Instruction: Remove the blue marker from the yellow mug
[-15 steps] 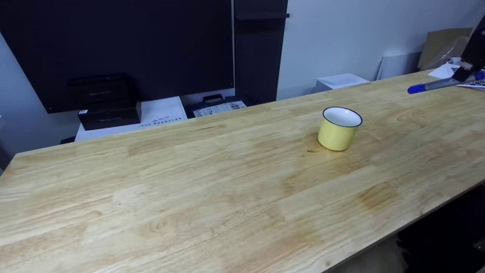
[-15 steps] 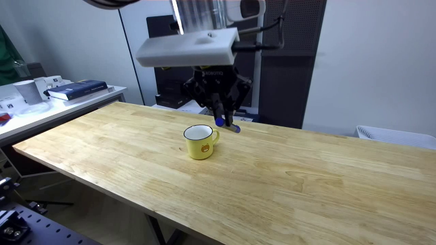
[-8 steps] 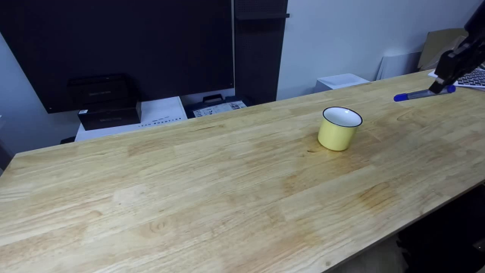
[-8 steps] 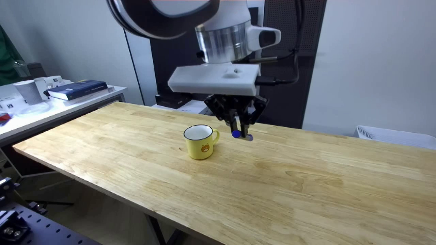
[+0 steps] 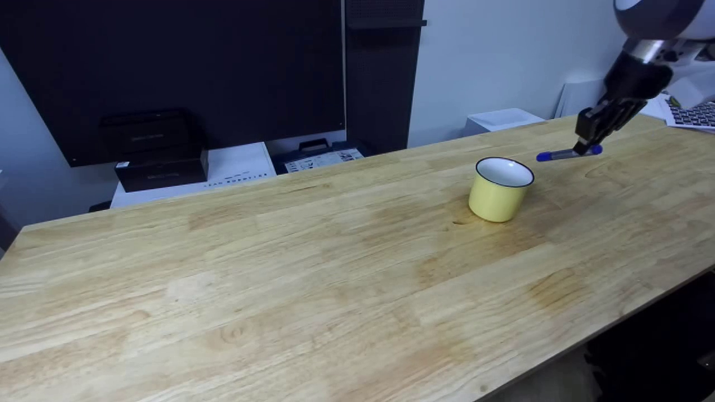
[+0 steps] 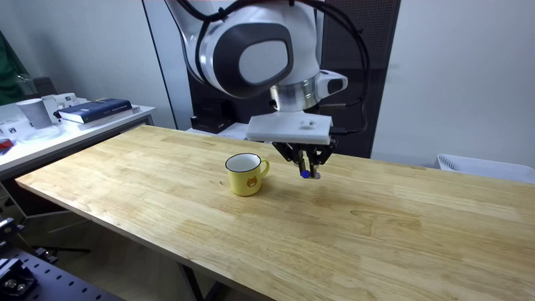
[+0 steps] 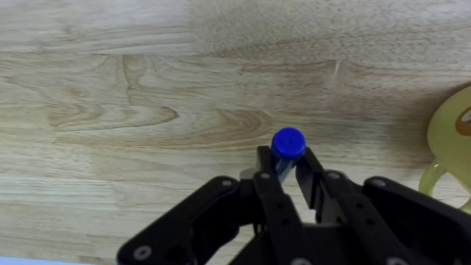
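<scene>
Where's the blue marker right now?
In the wrist view, the blue marker is just right of centre, gripped by the hand and left of the yellow mug at the right edge.

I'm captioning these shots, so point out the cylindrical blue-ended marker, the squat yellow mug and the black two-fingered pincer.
Cylindrical blue-ended marker (image 7: 289, 146), wrist view: its blue end.
Squat yellow mug (image 6: 243, 180), an exterior view: its outer wall.
Black two-fingered pincer (image 7: 286, 159), wrist view: between its fingertips.
</scene>
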